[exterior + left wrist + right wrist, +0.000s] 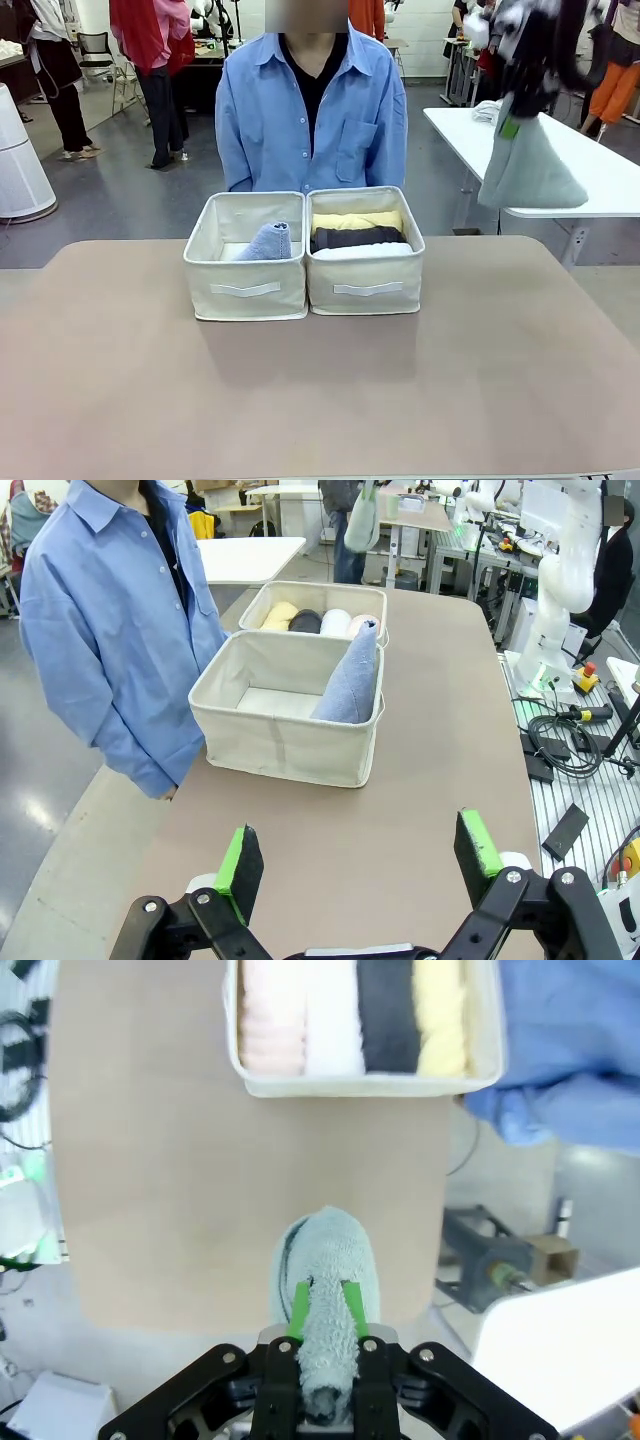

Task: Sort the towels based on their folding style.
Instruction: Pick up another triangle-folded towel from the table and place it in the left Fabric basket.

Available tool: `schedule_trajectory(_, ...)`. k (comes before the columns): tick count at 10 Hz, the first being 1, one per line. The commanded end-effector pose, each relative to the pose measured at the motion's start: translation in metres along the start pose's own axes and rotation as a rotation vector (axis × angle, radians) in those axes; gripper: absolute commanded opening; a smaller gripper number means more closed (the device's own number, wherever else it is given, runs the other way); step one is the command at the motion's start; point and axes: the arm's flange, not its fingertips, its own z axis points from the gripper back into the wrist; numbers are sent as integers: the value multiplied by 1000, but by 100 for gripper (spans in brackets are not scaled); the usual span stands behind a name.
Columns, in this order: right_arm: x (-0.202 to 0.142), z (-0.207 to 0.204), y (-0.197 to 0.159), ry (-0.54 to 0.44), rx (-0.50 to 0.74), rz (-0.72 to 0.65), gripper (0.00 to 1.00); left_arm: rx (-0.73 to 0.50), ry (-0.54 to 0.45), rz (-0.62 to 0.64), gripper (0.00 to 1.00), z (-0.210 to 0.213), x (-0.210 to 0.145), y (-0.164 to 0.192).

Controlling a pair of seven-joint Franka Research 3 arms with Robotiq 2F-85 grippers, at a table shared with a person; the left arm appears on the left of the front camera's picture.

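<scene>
The grey-green cone towel [530,165] hangs high above the desk [320,400], on the right, pinched tight in the right jaws. A blue cone towel [268,243] stands in the left box [245,290]. Rolled towels [358,237] lie in the right box [365,288]. The left jaws are wide, holding nothing.

Front view faces the person [312,110] across the table [320,400]. Left wrist looks along it, right wrist straight down. All share the box [366,290] with rolls [358,238].
</scene>
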Motion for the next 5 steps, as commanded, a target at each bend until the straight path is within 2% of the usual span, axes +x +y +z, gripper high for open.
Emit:
schedule_trajectory(1,5,30,6,-65,-56,8,8,-1,4,0,100,1,0,-2)
schedule_trajectory(3,-1,39,15,-69,-53,20,8,-1,4,0,100,1,0,-2)
schedule_trajectory(5,10,54,19,-40,-67,13,8,-1,4,0,100,1,0,-2)
